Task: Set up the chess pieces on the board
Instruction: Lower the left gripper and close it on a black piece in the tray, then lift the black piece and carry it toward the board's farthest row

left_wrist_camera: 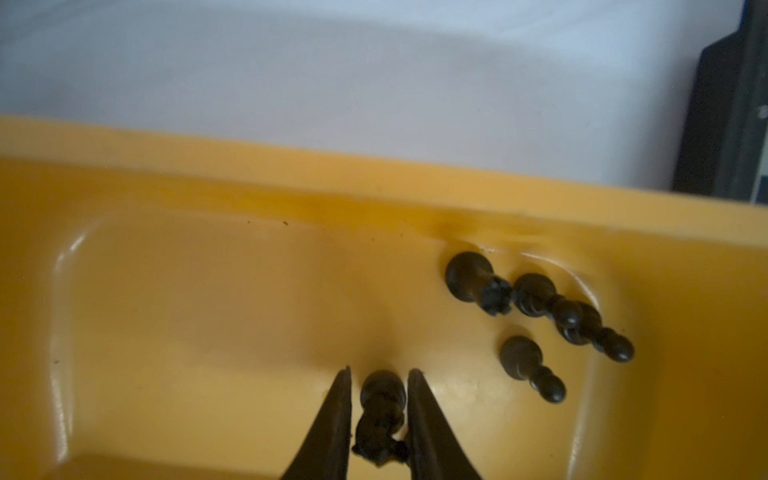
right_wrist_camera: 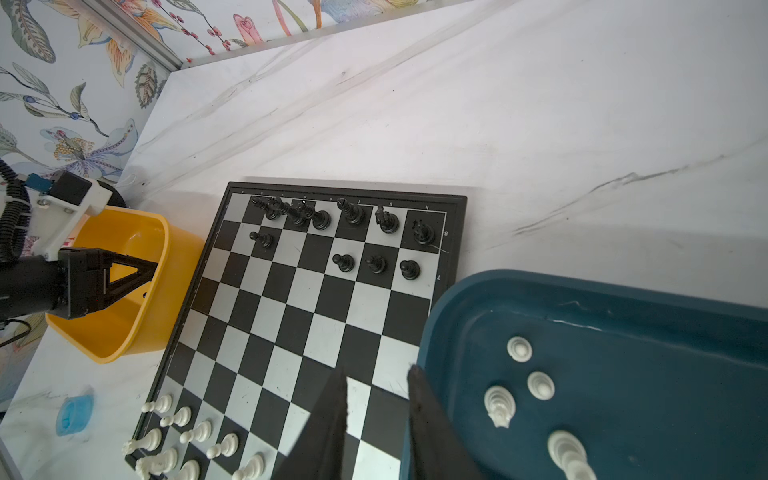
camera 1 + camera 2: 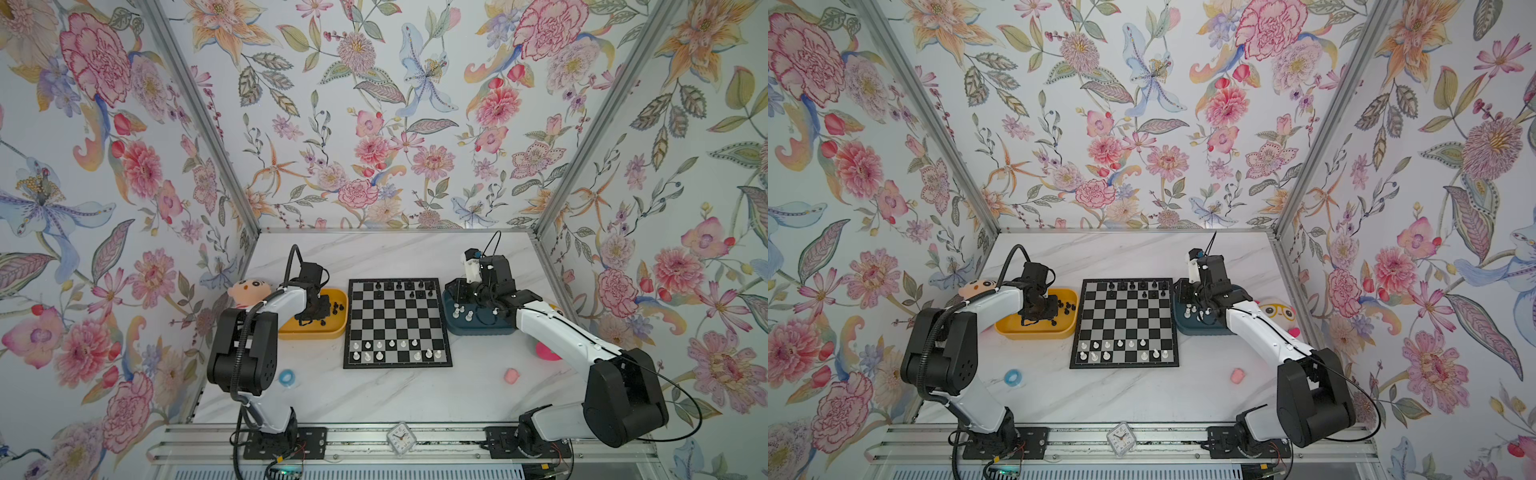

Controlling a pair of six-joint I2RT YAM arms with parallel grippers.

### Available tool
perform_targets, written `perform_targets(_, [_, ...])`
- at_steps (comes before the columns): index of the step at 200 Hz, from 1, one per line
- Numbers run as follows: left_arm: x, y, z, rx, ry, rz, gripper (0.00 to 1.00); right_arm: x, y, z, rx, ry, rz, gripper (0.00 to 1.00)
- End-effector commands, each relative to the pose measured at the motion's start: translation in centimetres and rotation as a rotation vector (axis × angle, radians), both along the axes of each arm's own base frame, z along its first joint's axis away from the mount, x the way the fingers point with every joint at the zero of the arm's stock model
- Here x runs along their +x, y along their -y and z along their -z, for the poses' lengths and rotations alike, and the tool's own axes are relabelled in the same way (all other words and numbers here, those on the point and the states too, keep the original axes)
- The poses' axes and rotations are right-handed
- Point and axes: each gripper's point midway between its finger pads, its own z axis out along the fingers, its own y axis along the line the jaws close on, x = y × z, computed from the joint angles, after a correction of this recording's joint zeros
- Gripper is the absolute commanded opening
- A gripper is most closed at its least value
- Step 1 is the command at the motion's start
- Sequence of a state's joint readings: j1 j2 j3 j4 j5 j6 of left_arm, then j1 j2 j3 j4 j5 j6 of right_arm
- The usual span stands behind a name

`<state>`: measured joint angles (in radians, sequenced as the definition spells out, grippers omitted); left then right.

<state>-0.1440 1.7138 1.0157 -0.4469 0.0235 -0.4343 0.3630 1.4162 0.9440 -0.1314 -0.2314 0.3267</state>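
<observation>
Now left gripper [image 1: 380, 370] is closing on one black piece [image 1: 380, 409] beside four others [image 1: 521, 359]; right gripper [image 2: 377, 370] stands ajar.

- The board [image 3: 397, 322] is checkered in black and silvery squares, with a thin black border.
- The black chess pieces [image 3: 409, 285] are matt black, and the white chess pieces [image 3: 379, 345] are creamy white.
- The yellow tray [image 3: 316, 332] is plain mustard yellow.
- The dark blue tray [image 3: 478, 330] is a deep teal blue.
- The table [image 3: 374, 399] is white marble with faint grey veins.
- The walls [image 3: 374, 124] are pale, with pink, orange and lilac-blue flowers and grey-green leaves.
- The left arm [image 3: 286, 299] and right arm [image 3: 552, 328] have white shells and black joints.
- The plush toy [image 3: 245, 289] has a peach face.
- One small object [image 3: 286, 377] is light blue.
- Another small object [image 3: 511, 375] is pink.
</observation>
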Motion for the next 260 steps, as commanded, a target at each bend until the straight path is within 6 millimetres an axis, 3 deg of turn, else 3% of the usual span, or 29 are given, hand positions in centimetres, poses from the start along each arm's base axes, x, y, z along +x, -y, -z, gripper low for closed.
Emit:
perform_targets(1, [-0.5,0.0,0.9,-0.010,-0.028,-0.004,0.24,0.3,0.1,0.0,-0.001,-0.006,0.005,0.27])
perform_targets(169, [-0.4,0.2,0.2,-0.006,-0.025,0.010,0.01,0.3,-0.2,0.3,0.002,-0.017,0.000,0.26])
perform_targets(214, [0.1,0.5,-2.0,0.021,0.007,0.025,0.00,0.3,-0.3,0.4,0.001,-0.019,-0.002,0.26])
perform_targets(260, [1.3,0.7,-6.1,0.043,0.078,0.040,0.00,0.3,-0.3,0.5,-0.002,-0.020,-0.002,0.26])
